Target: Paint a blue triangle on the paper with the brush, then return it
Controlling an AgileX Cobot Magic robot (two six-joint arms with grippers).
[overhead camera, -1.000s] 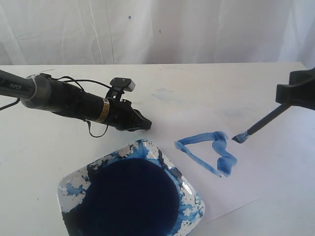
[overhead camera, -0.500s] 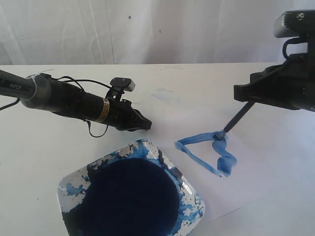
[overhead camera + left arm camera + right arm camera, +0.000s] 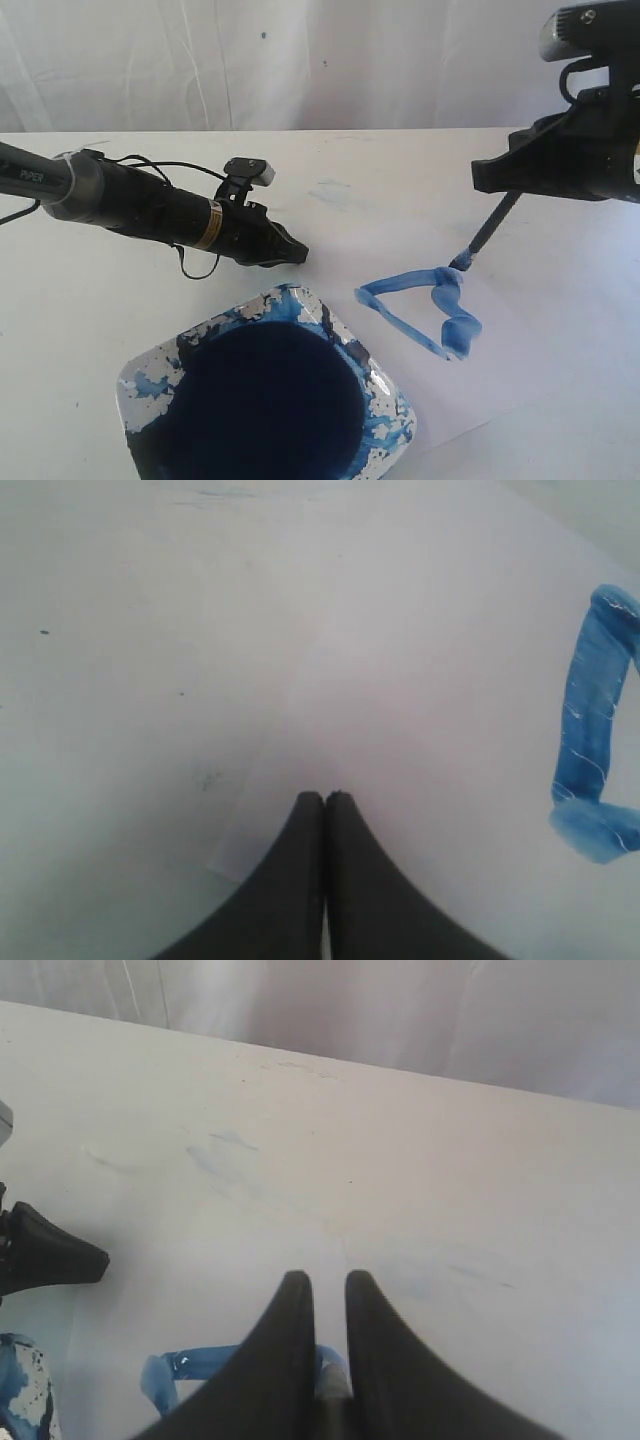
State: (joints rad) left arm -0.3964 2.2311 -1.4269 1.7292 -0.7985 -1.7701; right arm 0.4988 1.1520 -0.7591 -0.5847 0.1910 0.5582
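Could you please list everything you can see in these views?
table: one, white, under everything
curtain: one, white, behind the table
paint dish: one, white splotched blue, front left
paper: one, white, right of the dish
blue triangle: one, blue outline, on the paper
brush: one, black handle, tilted, tip at the triangle's upper right corner
left hand: one, black, shut, empty, by the paper's edge
right hand: one, black, shut on the brush, above the paper

paper (image 3: 500, 360): thin, matt white | blue triangle (image 3: 458, 328): thick paint, streaky, rough-edged, small glints | dish (image 3: 395, 400): glossy white rim | brush (image 3: 490, 230): dark matt handle | left hand (image 3: 325, 798), right hand (image 3: 322, 1280): matt black, plastic-looking | surface (image 3: 100, 320): smooth, matt white | backdrop (image 3: 300, 60): white cloth, creased
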